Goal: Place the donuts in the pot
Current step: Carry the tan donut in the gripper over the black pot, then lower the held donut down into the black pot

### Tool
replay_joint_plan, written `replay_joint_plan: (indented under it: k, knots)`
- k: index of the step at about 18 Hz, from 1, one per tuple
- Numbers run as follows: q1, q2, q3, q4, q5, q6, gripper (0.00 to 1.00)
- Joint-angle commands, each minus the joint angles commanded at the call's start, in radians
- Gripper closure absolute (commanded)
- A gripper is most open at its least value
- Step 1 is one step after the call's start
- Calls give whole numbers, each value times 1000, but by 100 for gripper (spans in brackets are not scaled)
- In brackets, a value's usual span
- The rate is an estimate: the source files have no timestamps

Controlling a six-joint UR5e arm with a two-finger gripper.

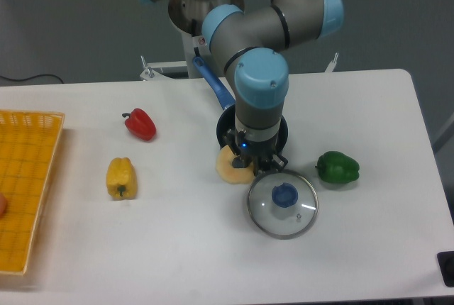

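The pale yellow-tan donut (230, 168) is at the front-left rim of the dark navy pot (224, 126), and it looks tilted. The pot's long blue handle (213, 86) points toward the back left. My gripper (254, 163) hangs straight down over the front of the pot and hides most of it. Its fingers are closed on the donut's right part, higher than the pot's rim. The fingertips are partly hidden behind the donut and the gripper body.
A glass lid with a blue knob (283, 204) lies just in front of the gripper. A green pepper (338, 167) is to the right. A red pepper (140, 123) and a yellow pepper (120, 177) are to the left. An orange basket (32, 150) is at the far left edge.
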Motion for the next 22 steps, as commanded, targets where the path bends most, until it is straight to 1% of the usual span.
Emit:
replay_joint_plan:
  k: [2,5,7,11,14,17,19,22]
  knots:
    - [2,2,-18,3,2,3,72]
    - [3,2,-28,2,5,8,71]
    - [6,20,-55,0,8,21,71]
    - [26,66,-129,0,11,104,71]
    - [29,81,-167,0,21,135,71]
    - [23,81,-181,0,28,137,70]
    - [21,80,-202,0,37,140,70]
    - [17,75,-213,2,87,208,70]
